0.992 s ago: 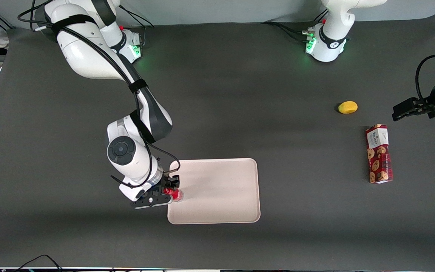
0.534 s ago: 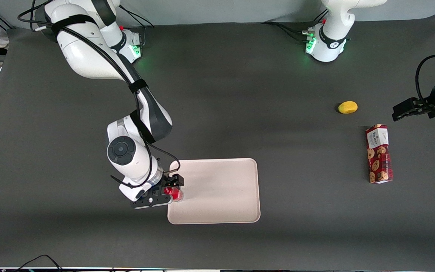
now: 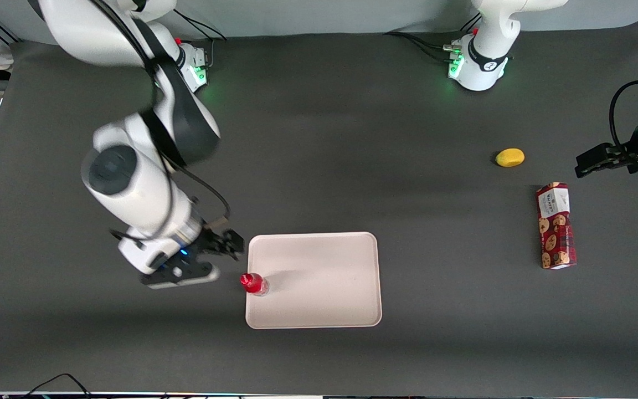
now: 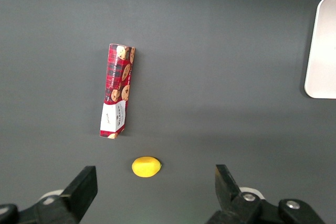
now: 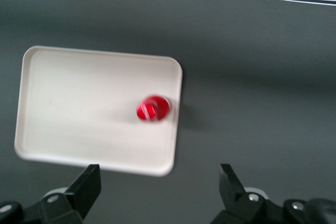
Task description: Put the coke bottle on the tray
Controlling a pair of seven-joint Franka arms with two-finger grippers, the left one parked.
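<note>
The coke bottle [image 3: 253,284], small and red with a red cap, stands upright on the off-white tray [image 3: 324,288], just inside the rim at the tray's edge toward the working arm's end. My right gripper [image 3: 229,244] is open and empty, raised above the table beside that tray edge, apart from the bottle. In the right wrist view the bottle's red cap [image 5: 153,108] shows from above on the tray [image 5: 73,103], with my gripper [image 5: 159,182] open over bare table and nothing between its fingers [image 5: 88,183].
A long red cookie box [image 3: 556,225] and a small yellow fruit [image 3: 510,157] lie toward the parked arm's end of the table. Both show in the left wrist view, the box [image 4: 117,98] and the fruit [image 4: 146,166], with the tray's edge [image 4: 323,51].
My gripper opened and let go of the coke bottle. It then rose and drew away from the tray toward the working arm's end. The bottle stays standing on the tray.
</note>
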